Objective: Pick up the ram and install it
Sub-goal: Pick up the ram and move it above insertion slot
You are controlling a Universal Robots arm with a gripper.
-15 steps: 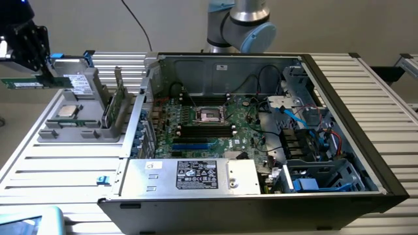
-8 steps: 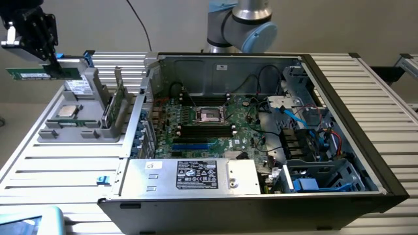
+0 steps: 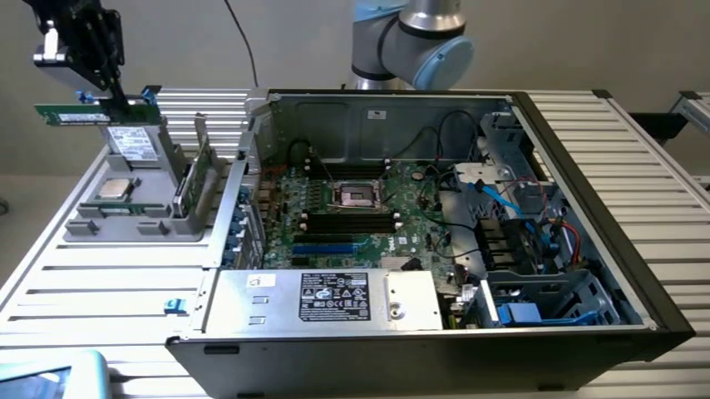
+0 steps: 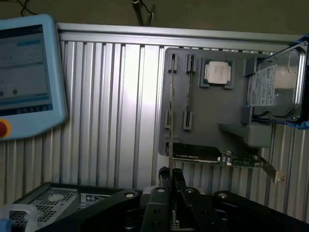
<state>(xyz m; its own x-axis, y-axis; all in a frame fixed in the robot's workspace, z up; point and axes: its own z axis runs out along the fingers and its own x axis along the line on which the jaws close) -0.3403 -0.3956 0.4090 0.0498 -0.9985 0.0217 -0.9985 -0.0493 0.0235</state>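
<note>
Gripper (image 3: 115, 105) high over grey tray (image 3: 122, 231), near desk (image 3: 100, 283) edge; jaws clamped on ram (image 3: 69, 115), held level. Free air all round.

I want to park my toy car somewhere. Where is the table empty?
The ribbed table is bare between the grey holder and the blue-edged tablet, beside the computer case. It is also bare along the case's other side, at the exterior view's right. It is crowded inside the case, and at the holder, where the gripper holds the ram above.
</note>
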